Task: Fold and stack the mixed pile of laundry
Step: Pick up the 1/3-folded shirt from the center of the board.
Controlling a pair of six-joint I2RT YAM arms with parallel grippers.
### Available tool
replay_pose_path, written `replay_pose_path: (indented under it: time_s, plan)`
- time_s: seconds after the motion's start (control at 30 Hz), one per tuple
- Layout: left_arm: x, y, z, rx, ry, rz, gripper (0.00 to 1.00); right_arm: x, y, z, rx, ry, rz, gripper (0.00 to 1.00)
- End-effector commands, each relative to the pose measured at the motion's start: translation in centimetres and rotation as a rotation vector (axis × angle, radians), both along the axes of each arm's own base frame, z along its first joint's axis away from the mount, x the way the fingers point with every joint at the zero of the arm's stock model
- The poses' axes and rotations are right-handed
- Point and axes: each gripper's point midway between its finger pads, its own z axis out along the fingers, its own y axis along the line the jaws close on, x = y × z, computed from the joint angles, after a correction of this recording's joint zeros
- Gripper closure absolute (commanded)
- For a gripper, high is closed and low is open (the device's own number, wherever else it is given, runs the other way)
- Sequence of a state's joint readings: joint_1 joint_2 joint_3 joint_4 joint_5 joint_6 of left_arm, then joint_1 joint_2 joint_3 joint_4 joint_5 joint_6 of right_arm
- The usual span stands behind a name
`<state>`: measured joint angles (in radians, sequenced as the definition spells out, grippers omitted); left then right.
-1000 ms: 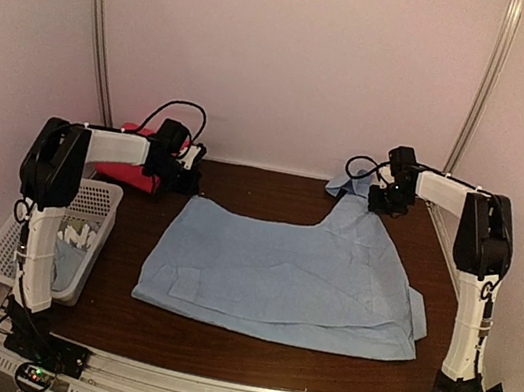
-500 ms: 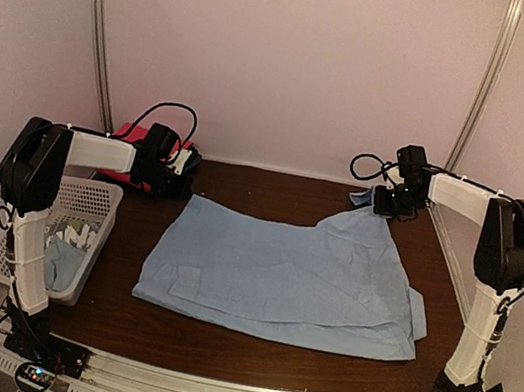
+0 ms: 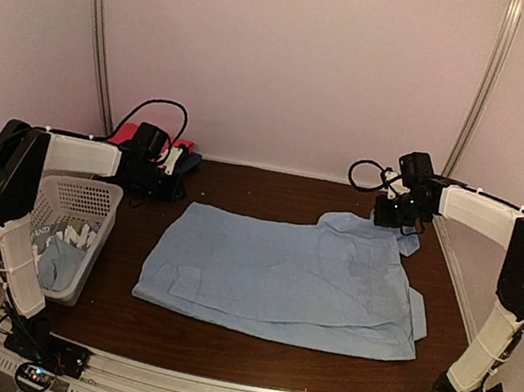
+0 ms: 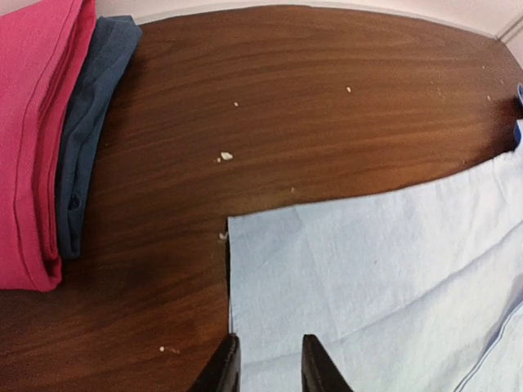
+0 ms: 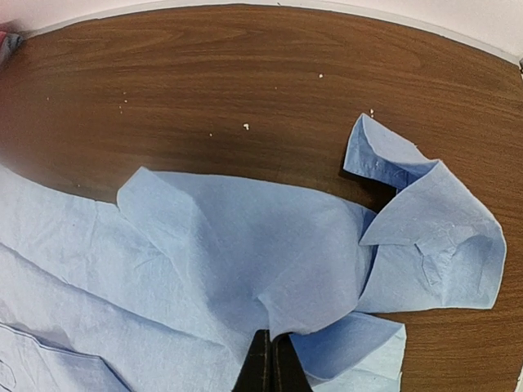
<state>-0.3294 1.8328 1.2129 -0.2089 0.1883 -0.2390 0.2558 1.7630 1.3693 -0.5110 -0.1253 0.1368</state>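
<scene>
Spreading step, by the look of it: the large light blue shirt (image 3: 287, 282) lies mostly flat mid-tabletop (image 3: 253, 186), not yet folded.

Right tool (image 5: 271, 359) is clamped on a pinch of cloth at the shirt's far-right part, and the fabric tents up to the fingertips. A crumpled sleeve (image 5: 433, 237) sits just right of the pinch. Likely held there so that corner can be drawn out flat before the first fold.

Left tool (image 4: 268, 369) is at the shirt's far-left corner with its jaws a narrow gap apart. The cloth lies flat beneath them, so this reads as not gripping. It's probably placed opposite the right tool so both can work the far edge.

Left of the shirt, the white perforated basket (image 3: 104, 197) holds more light blue garments (image 3: 62, 262), one with white print. That looks like the rest of the pile, so the task is early.

Beyond the shirt's far-left corner is a folded magenta cloth (image 4: 37, 139), with a dark blue cloth (image 4: 86, 139) touching it. Both are clear of the shirt.
</scene>
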Motion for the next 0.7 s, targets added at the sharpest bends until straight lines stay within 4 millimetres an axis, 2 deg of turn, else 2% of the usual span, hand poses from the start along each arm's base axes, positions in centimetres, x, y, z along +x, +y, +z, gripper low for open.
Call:
replay_pose_path:
  time_s: [0.0, 0.07, 0.17, 0.37, 0.67]
  plan:
    - [3.2, -1.6, 0.2, -0.021, -0.005, 0.000, 0.67, -0.2, -0.1, 0.6, -0.004, -0.022, -0.012, 1.00]
    - [4.2, -2.1, -0.8, -0.023, 0.012, -0.007, 0.59, -0.4, 0.2, 0.7, -0.003, -0.020, -0.003, 1.00]
    - [5.4, -2.6, -2.2, -0.005, 0.042, -0.014, 0.55, -0.7, 0.5, 0.5, -0.005, -0.015, 0.007, 1.00]
    - [6.6, -3.0, -4.0, 0.055, 0.057, -0.026, 0.55, -0.8, 0.8, 0.1, -0.011, -0.008, 0.012, 1.00]
    - [7.1, -2.7, -7.3, 0.226, 0.099, -0.020, 0.57, -0.6, 0.7, -0.3, -0.024, 0.000, 0.014, 1.00]
